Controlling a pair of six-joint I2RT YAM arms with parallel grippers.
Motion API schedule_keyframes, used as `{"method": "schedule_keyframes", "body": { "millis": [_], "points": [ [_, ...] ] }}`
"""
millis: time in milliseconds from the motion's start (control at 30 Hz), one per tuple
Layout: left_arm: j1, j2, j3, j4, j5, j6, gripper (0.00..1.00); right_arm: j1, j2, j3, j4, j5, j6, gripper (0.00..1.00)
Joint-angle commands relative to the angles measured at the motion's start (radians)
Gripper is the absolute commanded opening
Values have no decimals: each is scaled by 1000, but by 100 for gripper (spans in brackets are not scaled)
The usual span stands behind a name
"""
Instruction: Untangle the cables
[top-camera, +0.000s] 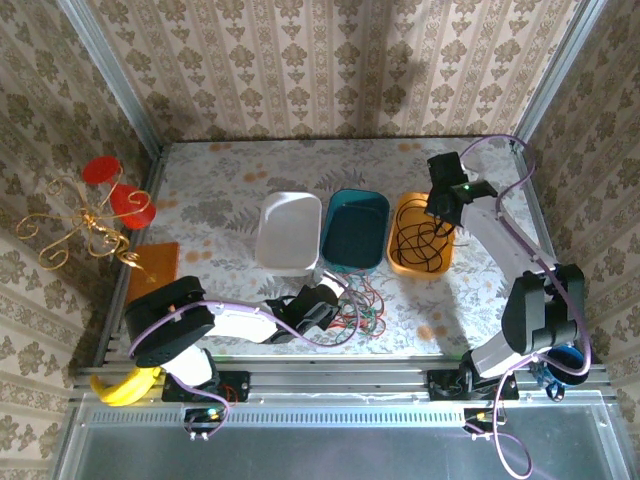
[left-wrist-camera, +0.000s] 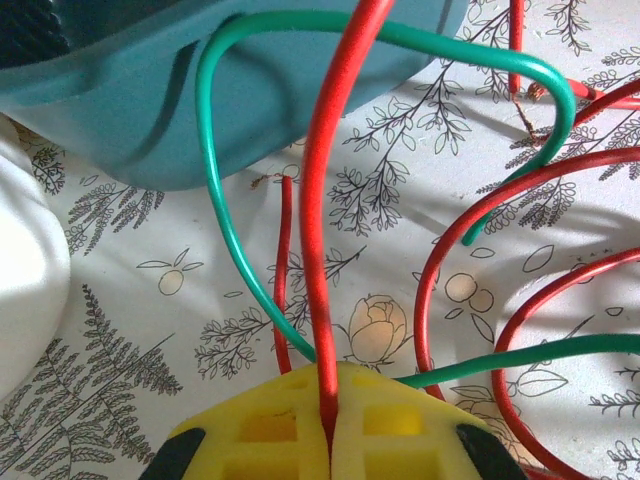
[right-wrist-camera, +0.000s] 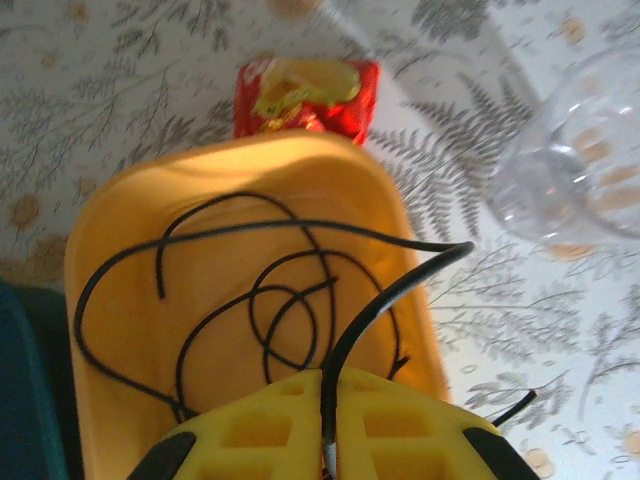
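Check both grips before moving. Note the left claw (left-wrist-camera: 328, 440) pressed together on the red cable (left-wrist-camera: 320, 200), low over the table (left-wrist-camera: 130, 300) just beside the teal tray (left-wrist-camera: 200, 110). Note the green cable (left-wrist-camera: 223, 230) looping across that red cable and passing close by the pads. Draw the red cable out slowly, along its own length, away from the red-and-green tangle (top-camera: 362, 305) lying in front of the teal tray. Stop on any drag from the green loop; lift higher rather than pull harder. Avoid hooking the teal tray's rim.

Note the right claw (right-wrist-camera: 328, 440) pinching the black cable (right-wrist-camera: 395, 290) above the orange tray (right-wrist-camera: 130, 300), with most of the coils already lying inside. Lower until the held end sits within the walls, then release; otherwise expect a springy end to flick over the rim. Move one arm at a time.
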Motion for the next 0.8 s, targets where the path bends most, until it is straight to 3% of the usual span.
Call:
{"method": "schedule_keyframes", "body": {
  "millis": [0, 367, 533, 633, 767],
  "points": [
    [4, 13, 18, -21, -3, 0, 0, 29, 31, 19, 18, -71, 55, 12],
    [5, 4, 19, -27, 3, 4, 0, 49, 154, -58, 151, -329, 83, 12],
    [9, -11, 20, -35, -2, 3, 0, 49, 203, -67, 181, -350, 90, 15],
    [9, -20, 18, -36, -7, 1, 0, 49, 179, -75, 170, -325, 84, 27],
    [9, -27, 15, -30, -11, 1, 0, 49, 99, -91, 128, -249, 64, 53]
  ]
}}
